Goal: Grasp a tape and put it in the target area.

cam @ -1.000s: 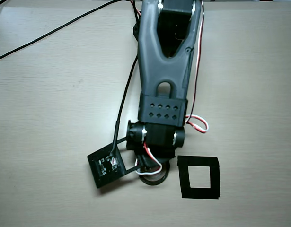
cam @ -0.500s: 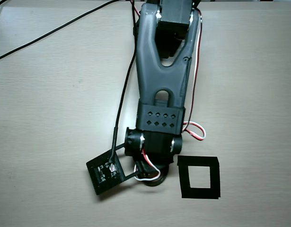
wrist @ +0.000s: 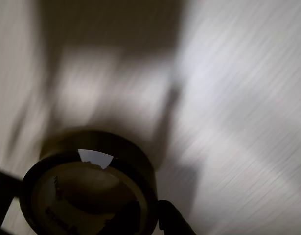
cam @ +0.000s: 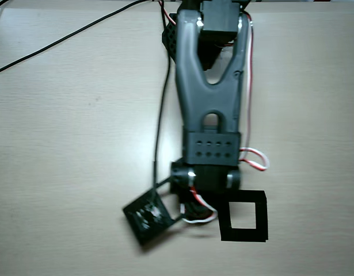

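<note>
In the wrist view the tape [wrist: 91, 161], a dark-edged ring with a pale beige core and a small white tab, fills the lower left. My gripper [wrist: 86, 210] is shut on it, one dark finger [wrist: 172, 220] at its right edge and the other inside the ring. The tape is sharp while the table streaks with blur behind it. In the overhead view the grey arm [cam: 210, 86] reaches down the picture and its wrist hides the tape and the fingers. The target area [cam: 224, 217], a hollow black tape square, lies just right of the wrist, its left strip touching the wrist's outline.
The black square camera board [cam: 149, 217] with wires hangs off the wrist's lower left. Red and white wires [cam: 254, 158] loop out to the arm's right. A black cable [cam: 61, 40] crosses the tan table's top left corner.
The arm has swung right in the overhead view, carrying wrist and camera board toward the black square outline. The tape edge that showed below the wrist is now covered.
</note>
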You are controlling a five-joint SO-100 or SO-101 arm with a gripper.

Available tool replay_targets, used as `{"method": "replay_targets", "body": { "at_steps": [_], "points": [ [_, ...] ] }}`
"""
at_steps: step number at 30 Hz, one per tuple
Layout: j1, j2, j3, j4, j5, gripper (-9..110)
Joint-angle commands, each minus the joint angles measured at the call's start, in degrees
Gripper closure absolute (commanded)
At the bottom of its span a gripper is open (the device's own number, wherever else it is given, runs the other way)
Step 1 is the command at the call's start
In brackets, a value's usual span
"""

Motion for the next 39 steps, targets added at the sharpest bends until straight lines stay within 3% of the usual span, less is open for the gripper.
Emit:
{"method": "replay_targets", "body": {
  "at_steps": [1,12,39],
  "points": [
    [-2.6,3.1,-4.8,2.1,-0.4,101],
    [-8.7,-3.7,-19.7,10.6,-1.0,101],
    [-13.2,-20.3,-35.2,14.3,1.8,101]
  ]
}}
